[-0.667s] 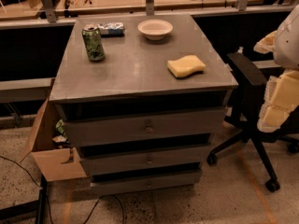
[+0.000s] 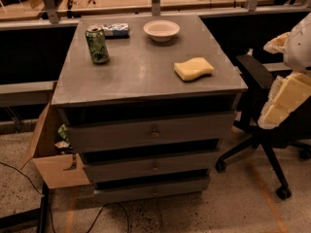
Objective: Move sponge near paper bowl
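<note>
In the camera view, the arm comes in at the right edge of the frame, its pale upper part high and the gripper (image 2: 282,101) hanging below it, off the right side of the grey drawer cabinet (image 2: 131,76) and in front of a black office chair (image 2: 257,76). The gripper is open, and it holds nothing that can be seen.

The sponge (image 2: 194,68) lies flat on the cabinet top, towards its right front part, to the left of the gripper and well apart from it. The paper bowl (image 2: 161,30) sits upright near the back edge, apart from the sponge. A green can (image 2: 97,44) stands at the back left, with a small packet (image 2: 115,29) just behind it.
</note>
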`<state>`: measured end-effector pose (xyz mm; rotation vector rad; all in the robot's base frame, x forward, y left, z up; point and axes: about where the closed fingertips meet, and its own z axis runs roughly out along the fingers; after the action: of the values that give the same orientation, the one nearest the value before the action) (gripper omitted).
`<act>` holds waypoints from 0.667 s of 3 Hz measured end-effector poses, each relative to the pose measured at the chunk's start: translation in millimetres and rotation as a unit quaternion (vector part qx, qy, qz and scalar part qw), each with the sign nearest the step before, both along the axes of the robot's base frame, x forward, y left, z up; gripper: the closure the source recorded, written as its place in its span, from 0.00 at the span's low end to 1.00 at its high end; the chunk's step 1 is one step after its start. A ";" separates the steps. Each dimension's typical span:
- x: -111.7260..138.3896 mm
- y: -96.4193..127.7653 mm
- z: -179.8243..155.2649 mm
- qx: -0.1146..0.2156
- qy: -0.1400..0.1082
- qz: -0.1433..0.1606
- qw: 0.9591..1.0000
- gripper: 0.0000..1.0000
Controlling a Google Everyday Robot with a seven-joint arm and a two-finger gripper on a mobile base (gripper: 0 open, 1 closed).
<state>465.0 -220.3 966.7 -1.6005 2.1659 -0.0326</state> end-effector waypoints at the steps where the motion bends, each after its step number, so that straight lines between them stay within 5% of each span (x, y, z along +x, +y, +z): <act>1: 52.3 -7.3 -4.8 0.096 -0.064 0.005 0.993 0.00; 2: 109.7 -0.8 -3.8 0.191 -0.107 0.021 0.976 0.00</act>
<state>574.8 -221.1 962.9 -1.3536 1.8403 0.2045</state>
